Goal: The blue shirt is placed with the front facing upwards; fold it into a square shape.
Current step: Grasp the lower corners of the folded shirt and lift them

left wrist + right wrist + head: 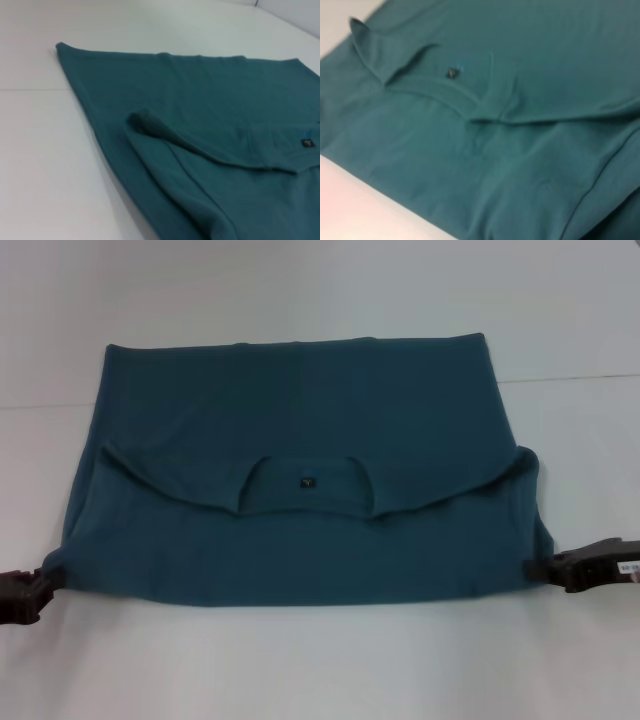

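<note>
A: Biggest thing first: the white table (300, 660), w/ the blue shirt (300, 440) spread across its middle. We've got it folded over once. Top part w/ the neck opening lies doubled over the lower body, plain teal showing, no print in sight.

B: Yep. The neck label (307, 481) sits about shirt-center. Grippers?

A: The left gripper (22, 597) is at the shirt's near-left corner, the right gripper (585, 567) at its near-right corner, both low by the fold's ends. Both are nearly closed, pinching cloth.

B: OK, so we reckon the next fold goes sideways to square it up. To do it well we should grab both layers together at each corner, lift evenly, keep the edge taut. The left sleeve fold (150, 122) is bunched near the shirt's left edge, so flatten that or it'll lump.

A: Agreed. Line hems up before letting go.
</note>
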Available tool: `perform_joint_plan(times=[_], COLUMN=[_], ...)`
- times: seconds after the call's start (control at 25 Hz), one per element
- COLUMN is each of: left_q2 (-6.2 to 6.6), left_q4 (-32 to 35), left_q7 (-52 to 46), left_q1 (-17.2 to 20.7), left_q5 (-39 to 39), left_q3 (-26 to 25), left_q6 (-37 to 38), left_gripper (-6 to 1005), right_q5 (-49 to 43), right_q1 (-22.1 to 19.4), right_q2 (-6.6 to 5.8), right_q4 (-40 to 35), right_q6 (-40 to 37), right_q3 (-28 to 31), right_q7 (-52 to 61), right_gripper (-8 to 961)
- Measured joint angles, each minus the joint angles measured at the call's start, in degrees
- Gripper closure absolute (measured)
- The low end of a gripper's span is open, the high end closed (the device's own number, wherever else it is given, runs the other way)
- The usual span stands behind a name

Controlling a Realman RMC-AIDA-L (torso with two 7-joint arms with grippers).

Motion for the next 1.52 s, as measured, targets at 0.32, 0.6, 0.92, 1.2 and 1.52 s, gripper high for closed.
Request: perform_joint_plan(times=[0.32, 0.6, 0.92, 1.2, 1.52], left_q2=[-0.6, -0.74, -0.23, -0.35, -0.43], left_q4=[0.1, 0.5, 4.4, 4.6, 5.5], left_q7=[2.1, 3.2, 8.7, 11.2, 13.3], left_q1=[0.4, 1.2, 1.8, 5.1, 8.0], left_q5=[0.0, 0.0, 0.0, 0.0, 0.0], left_q3=[-3.7, -4.6, -11.8, -14.4, -16.9], left_q6=[3.9, 5.3, 12.3, 15.9, 20.1], left_gripper=[928, 928, 928, 927, 927], right_q5=[10.3, 10.7, 10.6, 9.9, 9.6], right_q1=[-5.2, -8.3, -9.8, -9.4, -9.7], right_q2=[-0.32, -0.16, -0.19, -0.3, -0.32], right_q4=[-0.1, 0.1, 1.5, 1.7, 1.6], right_q6=[-5.7, -11.6, -12.9, -13.2, -15.3], right_q3=[3.5, 9.9, 11.4, 10.8, 10.4], right_q7=[-7.8, -12.0, -15.0, -15.3, -16.1], right_gripper=[917, 917, 918, 917, 918])
